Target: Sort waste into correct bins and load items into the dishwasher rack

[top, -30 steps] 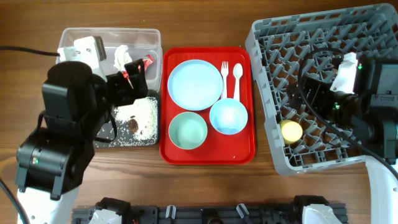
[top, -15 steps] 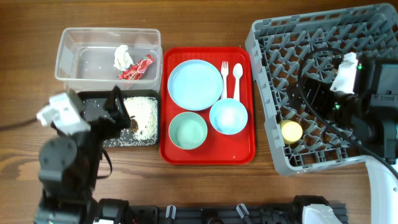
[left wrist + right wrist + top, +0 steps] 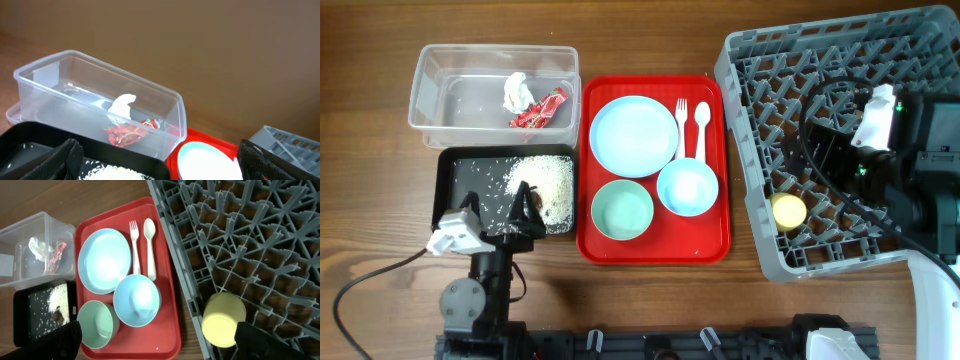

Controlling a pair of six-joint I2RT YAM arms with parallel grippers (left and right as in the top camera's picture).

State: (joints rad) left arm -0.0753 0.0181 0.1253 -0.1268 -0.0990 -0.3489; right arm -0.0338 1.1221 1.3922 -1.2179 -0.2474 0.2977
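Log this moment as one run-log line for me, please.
left gripper open, empty, at black tray | right gripper open, above rack | wrapper, tissue in clear tub | yellow cup in rack | dishes, cutlery on red tray

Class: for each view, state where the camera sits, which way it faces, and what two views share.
Overhead: above the table, facing straight down; left arm and right arm show.
Left wrist: low by the black tray, facing the clear tub; own fingers in the bottom corners.
Right wrist: above the rack, facing down onto the yellow cup; own fingers below.
Shared: all three show the red wrapper.
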